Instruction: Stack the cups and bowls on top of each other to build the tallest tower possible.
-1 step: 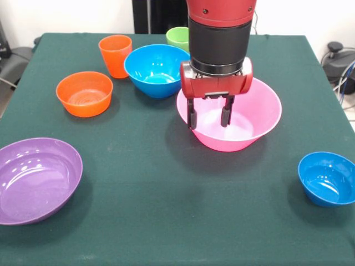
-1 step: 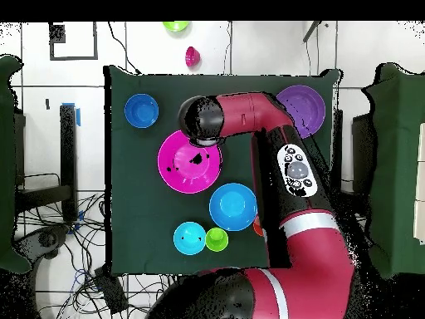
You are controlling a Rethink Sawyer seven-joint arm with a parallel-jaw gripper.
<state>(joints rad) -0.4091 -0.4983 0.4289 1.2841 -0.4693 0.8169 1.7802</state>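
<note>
My gripper (image 1: pixel 209 117) is open, its two dark fingers (image 1: pixel 191 114) hanging over the left part of the huge pink bowl (image 1: pixel 249 113), with nothing between them. From above, the arm's wrist covers the far rim of that pink bowl (image 2: pixel 184 170). Behind it stand the large blue bowl (image 1: pixel 156 69), the orange cup (image 1: pixel 115 54) and the light green cup (image 1: pixel 176 37). The orange bowl (image 1: pixel 84 93) sits at left, the purple bowl (image 1: pixel 36 180) at front left and a small blue bowl (image 1: pixel 328 178) at front right. Another small blue bowl (image 2: pixel 189 238) shows beside the green cup (image 2: pixel 217 239).
In the overhead view the arm hides the orange bowl and most of the orange cup (image 2: pixel 256 224). A lime green thing (image 2: pixel 174 26) and a small pink-red thing (image 2: pixel 192 56) lie on the floor beyond the table's edge. Cables run along the floor at left.
</note>
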